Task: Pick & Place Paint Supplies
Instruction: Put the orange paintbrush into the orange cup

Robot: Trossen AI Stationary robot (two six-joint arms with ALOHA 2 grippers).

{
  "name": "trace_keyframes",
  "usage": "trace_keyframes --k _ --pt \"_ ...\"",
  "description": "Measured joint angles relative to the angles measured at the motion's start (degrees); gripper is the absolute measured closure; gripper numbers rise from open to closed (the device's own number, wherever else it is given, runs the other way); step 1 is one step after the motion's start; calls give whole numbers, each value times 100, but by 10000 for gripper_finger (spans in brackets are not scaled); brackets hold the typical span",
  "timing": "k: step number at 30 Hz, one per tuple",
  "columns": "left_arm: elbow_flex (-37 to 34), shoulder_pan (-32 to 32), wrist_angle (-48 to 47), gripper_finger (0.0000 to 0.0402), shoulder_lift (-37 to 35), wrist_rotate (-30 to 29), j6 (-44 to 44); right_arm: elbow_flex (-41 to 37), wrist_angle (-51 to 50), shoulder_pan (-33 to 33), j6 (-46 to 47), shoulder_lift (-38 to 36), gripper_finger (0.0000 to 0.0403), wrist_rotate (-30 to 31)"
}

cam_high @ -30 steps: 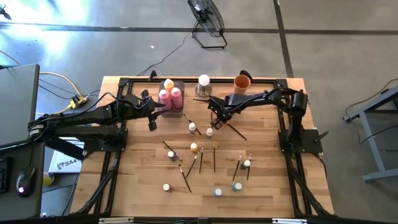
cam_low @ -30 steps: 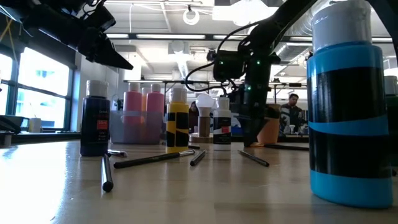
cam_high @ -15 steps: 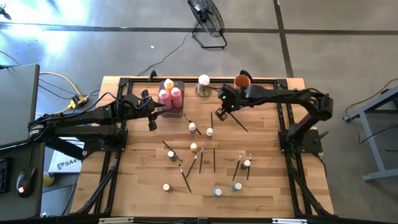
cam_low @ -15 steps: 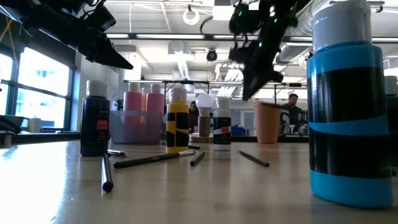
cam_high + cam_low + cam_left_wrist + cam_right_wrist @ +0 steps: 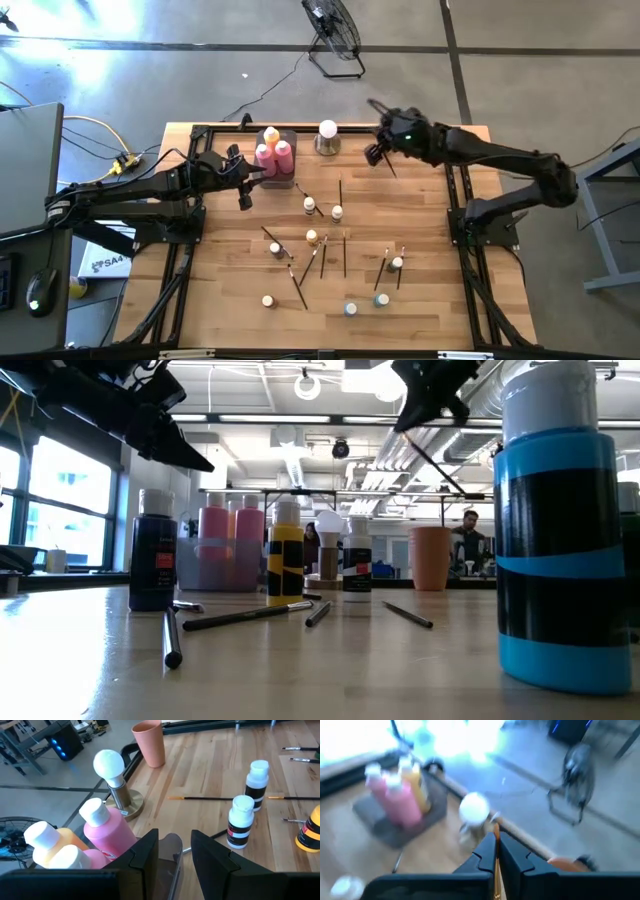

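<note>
Brush [image 5: 381,160] is riding upward since a second ago, pinched in the right hand [image 5: 376,153], now above the cup; left hand [image 5: 243,181] is waiting half-spread.

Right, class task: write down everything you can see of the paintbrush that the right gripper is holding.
The paintbrush is thin, dark and straight. The right gripper is shut on it, up in the air near the table's far edge, about where the orange cup stands. In the low view it hangs slanted below the gripper, above the cup. The right wrist view shows a pale, wood-coloured stretch between the fingers. Only the gripper touches it.
</note>
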Motion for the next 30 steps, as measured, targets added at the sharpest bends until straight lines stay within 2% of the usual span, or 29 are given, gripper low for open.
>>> trace_keyframes --k 7,15,25,30 --pt "0 0 1 291 0 0 1 2 779 -4 -681 -380 399 474" --pt "0 0 0 291 0 0 -4 -92 1132 -2 -1096 -389 399 1021" --pt "0 0 0 291 0 0 0 -1650 2926 -37 -1049 -407 399 1063" --pt "0 0 0 291 0 -2 4 -1832 3564 -250 -1172 -409 399 1046"
